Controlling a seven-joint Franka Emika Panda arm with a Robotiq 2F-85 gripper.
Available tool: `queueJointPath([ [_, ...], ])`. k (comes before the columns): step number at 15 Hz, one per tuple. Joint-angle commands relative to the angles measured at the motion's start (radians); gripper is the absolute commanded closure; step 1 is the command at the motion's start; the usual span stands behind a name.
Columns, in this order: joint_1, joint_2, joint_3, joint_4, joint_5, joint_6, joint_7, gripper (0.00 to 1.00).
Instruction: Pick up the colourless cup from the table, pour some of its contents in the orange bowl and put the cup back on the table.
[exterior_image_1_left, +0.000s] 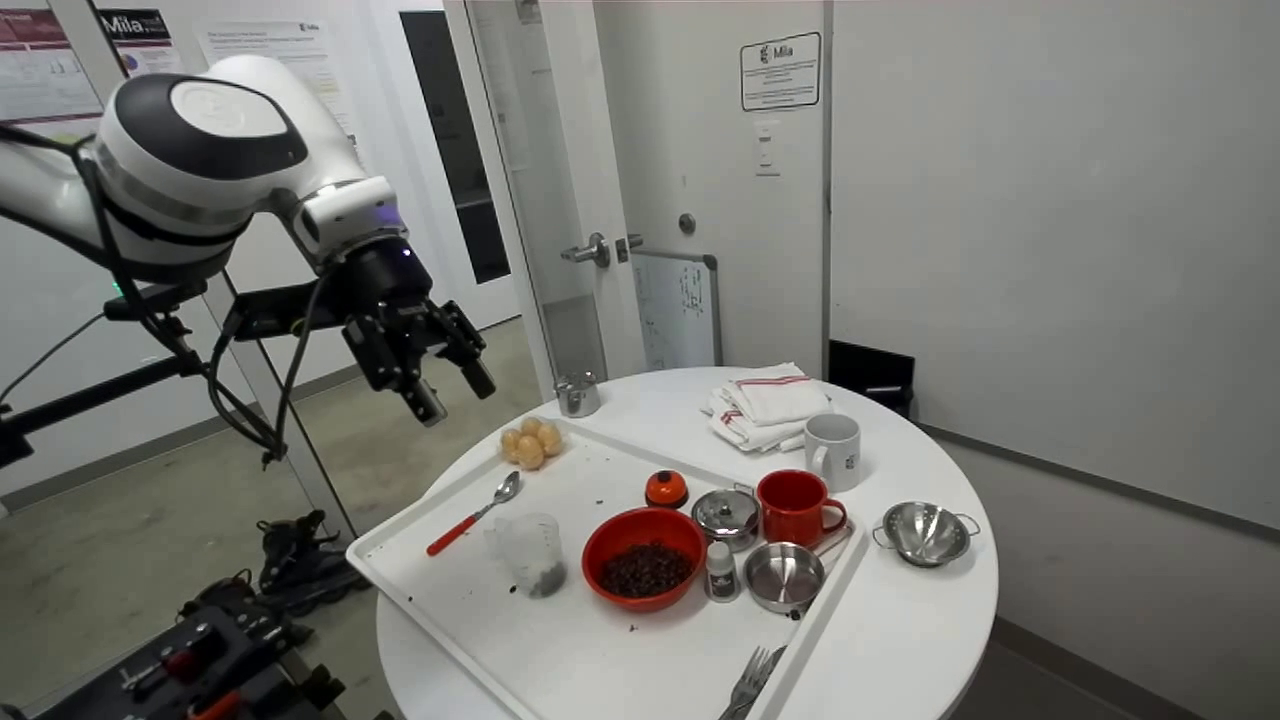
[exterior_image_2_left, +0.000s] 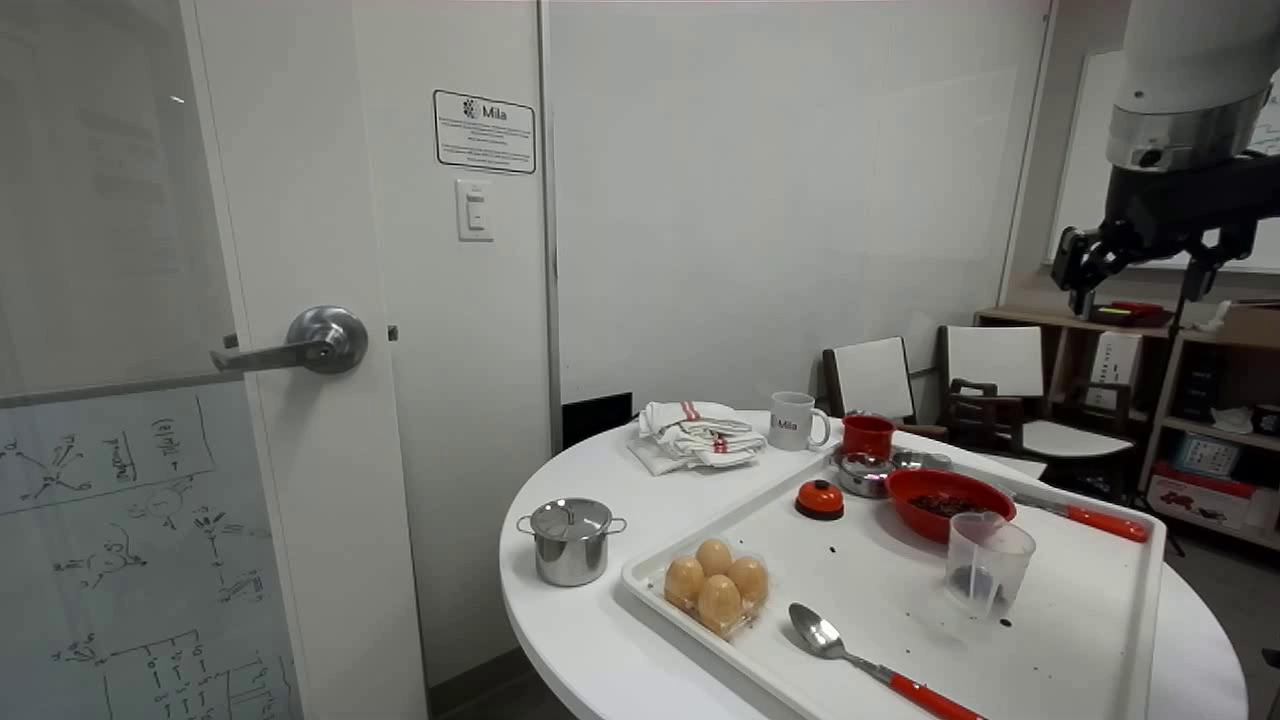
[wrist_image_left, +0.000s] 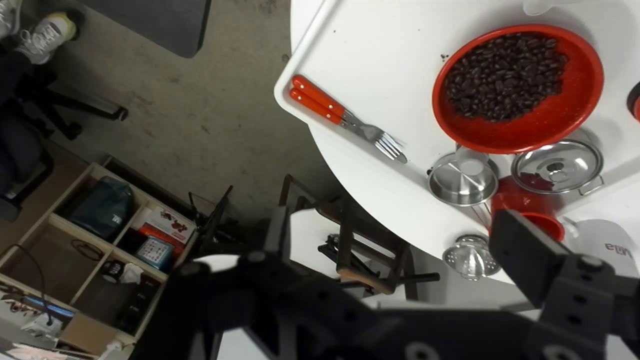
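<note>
The colourless cup (exterior_image_1_left: 535, 550) stands upright on the white tray (exterior_image_1_left: 600, 660), beside the bowl, with some dark contents at its bottom. It also shows in an exterior view (exterior_image_2_left: 995, 560). The orange bowl, which looks red (exterior_image_1_left: 645, 525), holds dark beans; it also shows in an exterior view (exterior_image_2_left: 915, 515) and in the wrist view (wrist_image_left: 550, 117). The tray lies on the round white table (exterior_image_1_left: 920, 450). My gripper (exterior_image_1_left: 456, 392) is open and empty, raised in the air, well above and apart from the cup. Its spread fingers show in the wrist view (wrist_image_left: 395, 240).
On the tray are a red-handled spoon (exterior_image_1_left: 475, 515), eggs (exterior_image_1_left: 530, 443), an orange bell (exterior_image_1_left: 666, 489), a salt shaker (exterior_image_1_left: 721, 572), metal pans (exterior_image_1_left: 785, 577), a red mug (exterior_image_1_left: 795, 507) and a fork (exterior_image_1_left: 750, 680). A grey mug (exterior_image_1_left: 835, 450), towels (exterior_image_1_left: 765, 405), colander (exterior_image_1_left: 925, 533) and pot (exterior_image_2_left: 570, 540) stand around it.
</note>
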Motion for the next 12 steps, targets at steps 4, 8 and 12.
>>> queueJointPath([
  [4,0.209,0.079,-0.164,0.062,0.047,-0.245,0.271,0.00],
  [8,0.303,0.140,-0.232,0.076,0.147,-0.260,0.420,0.00],
  [12,0.369,0.217,-0.237,0.072,0.039,-0.094,0.482,0.00],
])
